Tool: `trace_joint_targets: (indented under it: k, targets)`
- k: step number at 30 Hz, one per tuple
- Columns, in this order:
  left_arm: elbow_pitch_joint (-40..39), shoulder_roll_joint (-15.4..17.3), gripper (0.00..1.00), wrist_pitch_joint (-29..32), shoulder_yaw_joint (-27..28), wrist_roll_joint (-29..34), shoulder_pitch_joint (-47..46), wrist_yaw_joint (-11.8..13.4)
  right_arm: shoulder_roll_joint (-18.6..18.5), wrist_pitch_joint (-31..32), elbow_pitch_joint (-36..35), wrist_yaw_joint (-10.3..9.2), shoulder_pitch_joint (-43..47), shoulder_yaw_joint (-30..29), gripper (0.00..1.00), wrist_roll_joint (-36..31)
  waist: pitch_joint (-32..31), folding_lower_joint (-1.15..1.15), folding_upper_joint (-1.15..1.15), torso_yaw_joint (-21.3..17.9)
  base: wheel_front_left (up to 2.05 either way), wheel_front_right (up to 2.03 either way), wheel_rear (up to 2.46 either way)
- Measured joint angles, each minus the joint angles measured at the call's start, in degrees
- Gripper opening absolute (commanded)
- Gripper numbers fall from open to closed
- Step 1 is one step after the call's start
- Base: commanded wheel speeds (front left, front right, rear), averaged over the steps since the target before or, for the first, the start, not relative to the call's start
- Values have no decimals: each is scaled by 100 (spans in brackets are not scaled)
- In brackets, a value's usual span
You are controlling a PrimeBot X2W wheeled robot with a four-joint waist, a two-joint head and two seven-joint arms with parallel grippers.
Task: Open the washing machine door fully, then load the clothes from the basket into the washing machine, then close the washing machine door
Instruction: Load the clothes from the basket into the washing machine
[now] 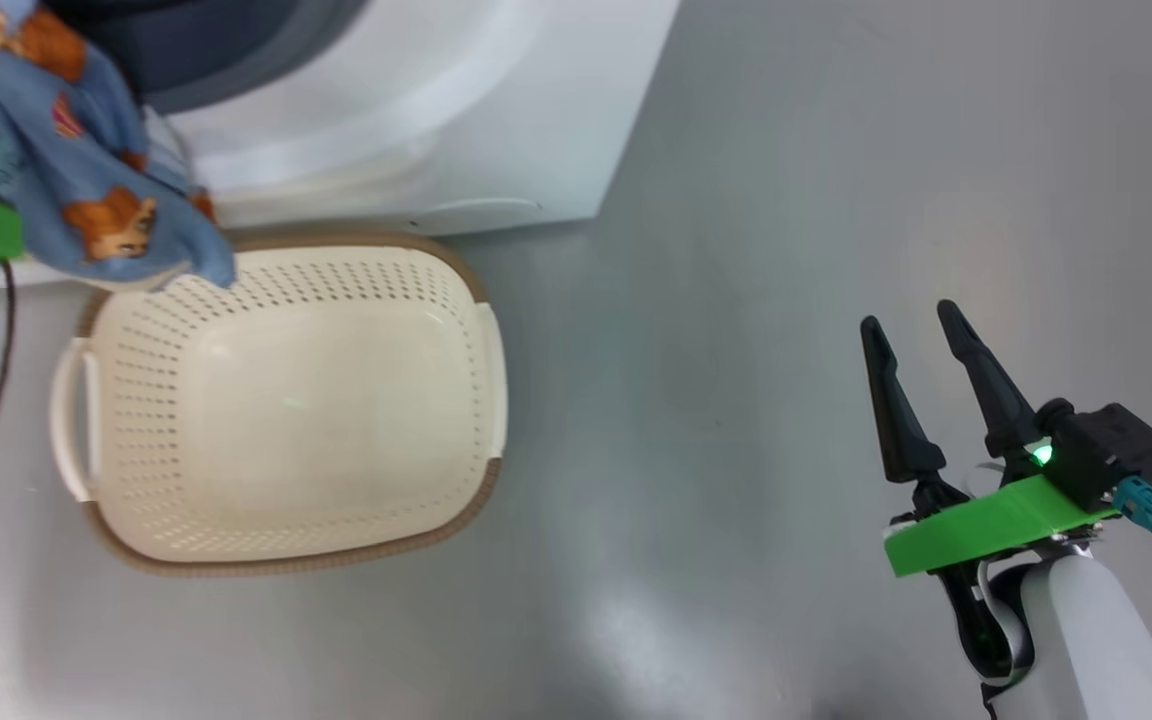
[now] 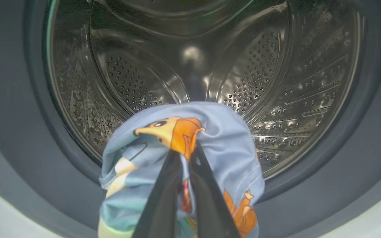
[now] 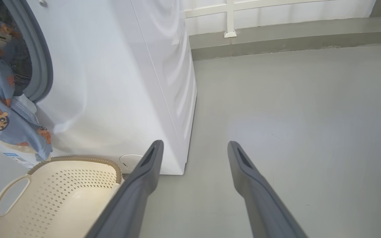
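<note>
- Head view: the basket (image 1: pixel 316 400) sits bare on the floor (image 1: pixel 736 300), just in front of the washing machine (image 1: pixel 496 130). The clothes (image 1: pixel 76 170) hang at the far left, above the basket's far-left corner. My right gripper (image 1: pixel 908 316) hovers well off to the right, fingers spread, carrying nothing.
- Left wrist view: my left gripper (image 2: pixel 190 155) is pinched tight on the clothes, right at the mouth of the drum (image 2: pixel 243 82). I'd push well past the gasket (image 2: pixel 369 132) before letting go, so nothing drapes over the lip.
- Right wrist view: a tail of fabric dangles below the opening against the white front. It has to go in too, or it may get trapped.
</note>
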Motion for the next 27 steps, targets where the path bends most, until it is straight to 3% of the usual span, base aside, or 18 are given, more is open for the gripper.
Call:
trace_joint_targets:
  k: [10,17,18,19,27]
  targets:
    - [1244,296,0,0,-598,-279,-1224,0,82,0,-29,0,-208,88,100,0,374,0,0,-319,0,0,0]
    - [448,480,1,0,-127,164,-1746,0,158,0,-91,0,-315,154,100,0,627,0,0,-482,0,0,0]
    - [344,474,43,-1,-15,260,-1745,0,159,0,-99,0,-343,153,100,-1,653,0,0,-502,0,0,0]
    - [310,457,100,-1,81,316,-1741,0,160,0,-100,0,-358,153,100,-1,676,0,0,-523,0,0,0]
    - [258,293,100,-1,297,534,-1421,0,178,0,-97,0,-359,148,100,-8,687,0,0,-538,0,0,0]
